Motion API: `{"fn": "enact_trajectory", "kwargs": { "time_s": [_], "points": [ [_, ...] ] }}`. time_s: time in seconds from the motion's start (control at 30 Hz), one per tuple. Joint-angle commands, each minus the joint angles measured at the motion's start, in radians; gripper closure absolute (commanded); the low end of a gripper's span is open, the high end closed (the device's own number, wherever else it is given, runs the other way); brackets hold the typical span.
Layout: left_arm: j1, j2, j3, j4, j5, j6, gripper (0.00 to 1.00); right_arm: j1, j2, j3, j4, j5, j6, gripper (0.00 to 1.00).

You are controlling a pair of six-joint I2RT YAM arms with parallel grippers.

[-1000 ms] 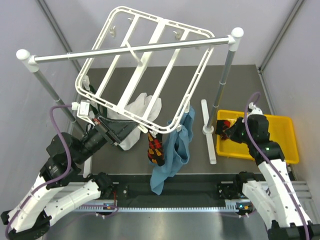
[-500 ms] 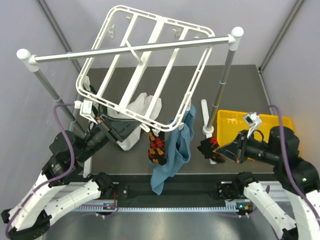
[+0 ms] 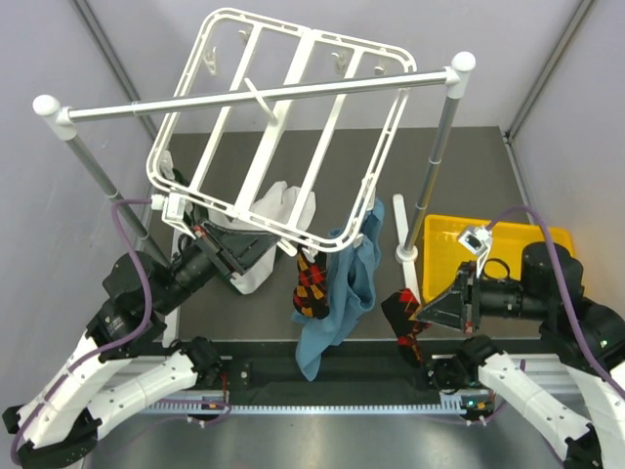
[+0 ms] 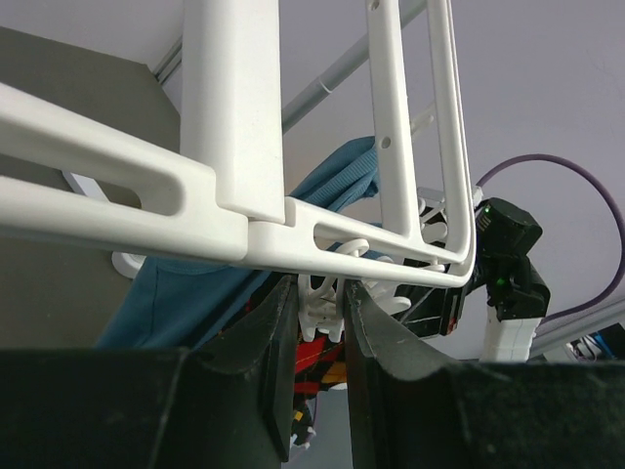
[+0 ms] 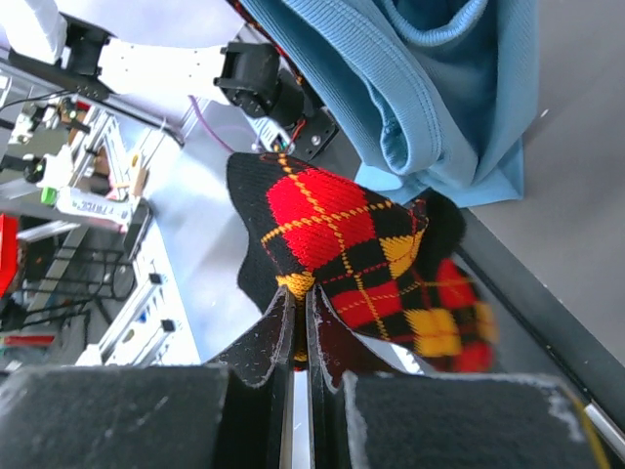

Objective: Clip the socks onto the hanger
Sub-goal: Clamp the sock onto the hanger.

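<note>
The right gripper (image 5: 301, 322) is clamped tight on one argyle sock (image 5: 332, 234), held up at about 5 o'clock from the white drying hanger (image 3: 283, 127). The other argyle sock (image 3: 310, 289) hangs from the hanger's 6 o'clock edge, with the teal cloth (image 3: 354, 278) touching it at 3 o'clock. The left gripper (image 4: 320, 293) pinches a white clip (image 4: 322, 311) under that frame edge, its fingers nearly together.

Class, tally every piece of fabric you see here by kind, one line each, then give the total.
Argyle socks: 2 (one hanging, one lower right)
Blue cloth: 1
White cloth: 1
Total: 4
</note>
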Motion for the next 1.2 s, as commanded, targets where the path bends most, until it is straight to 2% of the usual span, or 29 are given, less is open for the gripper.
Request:
{"fn": "enact_trajectory", "kwargs": {
  "time_s": [0.0, 0.23, 0.37, 0.4, 0.53, 0.63, 0.7, 0.73, 0.77, 0.8, 0.83, 0.87, 0.93, 1.17],
  "points": [
    [-0.002, 0.020, 0.013, 0.012, 0.000, -0.005, 1.00, 0.031, 0.035, 0.031, 0.019, -0.024, 0.003, 1.00],
    [0.000, 0.038, 0.005, 0.024, -0.002, -0.005, 1.00, 0.053, 0.092, 0.051, 0.067, -0.013, 0.020, 1.00],
    [0.000, 0.049, -0.001, 0.036, 0.007, -0.009, 1.00, 0.129, 0.154, 0.048, 0.084, 0.091, 0.023, 1.00],
    [0.000, 0.048, -0.001, 0.038, 0.004, -0.009, 1.00, 0.146, 0.161, 0.062, 0.106, 0.149, 0.053, 1.00],
    [0.000, 0.040, -0.015, 0.049, 0.001, -0.017, 1.00, 0.219, 0.161, 0.042, 0.206, 0.212, 0.138, 1.00],
    [0.000, 0.043, -0.019, 0.052, 0.003, -0.019, 1.00, 0.327, 0.182, -0.010, 0.283, 0.319, 0.208, 1.00],
    [-0.002, 0.045, -0.018, 0.052, 0.001, -0.020, 1.00, 0.482, 0.202, -0.030, 0.353, 0.405, 0.254, 1.00],
    [0.000, 0.043, -0.019, 0.052, 0.003, -0.022, 1.00, 0.543, 0.226, -0.030, 0.372, 0.495, 0.294, 1.00],
    [0.000, 0.042, -0.019, 0.052, 0.000, -0.022, 1.00, 0.676, 0.243, -0.024, 0.384, 0.555, 0.311, 1.00],
    [-0.002, 0.038, -0.019, 0.052, -0.002, -0.020, 1.00, 0.746, 0.257, 0.003, 0.395, 0.626, 0.325, 1.00],
    [0.000, 0.037, -0.021, 0.050, -0.002, -0.020, 1.00, 0.813, 0.286, 0.017, 0.398, 0.771, 0.346, 1.00],
    [0.000, 0.034, -0.022, 0.052, -0.004, -0.020, 1.00, 0.920, 0.299, 0.031, 0.395, 0.833, 0.354, 1.00],
    [0.000, 0.029, -0.022, 0.050, -0.005, -0.019, 1.00, 0.991, 0.325, 0.063, 0.387, 0.969, 0.385, 1.00],
    [0.000, 0.020, -0.021, 0.049, 0.004, -0.026, 1.00, 1.134, 0.363, 0.016, 0.585, 1.174, 0.428, 1.00]
  ]
}}
